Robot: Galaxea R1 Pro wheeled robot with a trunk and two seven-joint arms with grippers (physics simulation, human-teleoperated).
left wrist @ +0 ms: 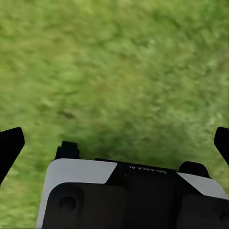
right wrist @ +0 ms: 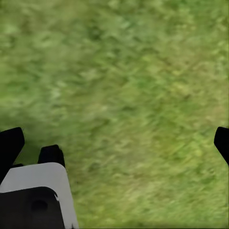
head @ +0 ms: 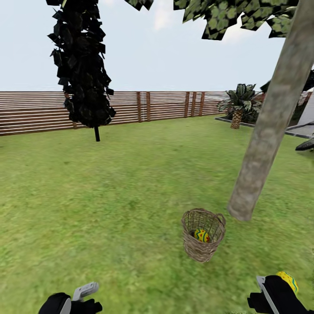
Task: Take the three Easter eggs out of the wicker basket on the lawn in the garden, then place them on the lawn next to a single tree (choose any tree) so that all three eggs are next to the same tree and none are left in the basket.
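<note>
**Still one egg in the basket, one out on the grass**

So far, the job is being judged as partly done. On the left of the head view, the left claw [head: 83,296] is being held low over the lawn [head: 109,196], and in the left wrist view its fingertips [left wrist: 10,145] are being shown spread wide at the two edges with nothing between them but grass. Further back on that side, a dark narrow cypress [head: 83,65] is being seen in front of the wooden fence [head: 35,111].

Toward the middle right, the wicker basket [head: 203,235] is standing upright on the grass, near the foot of the tree [head: 270,126] but apart from it. One egg in the basket [head: 201,236] is being seen through the rim, so emptying is not finished. Whether another is being hidden under it cannot be told.

At the far right, a second egg [head: 288,280] is being glimpsed just behind the right claw [head: 272,296]. In the right wrist view the fingertips [right wrist: 10,143] are standing wide apart over bare grass, so this egg is being read as lying on the lawn, not gripped.

Counted: two eggs being seen, one basket, one trunk close by, one cypress, one palm [head: 239,104] by the fence. The third egg is not being accounted for.
</note>
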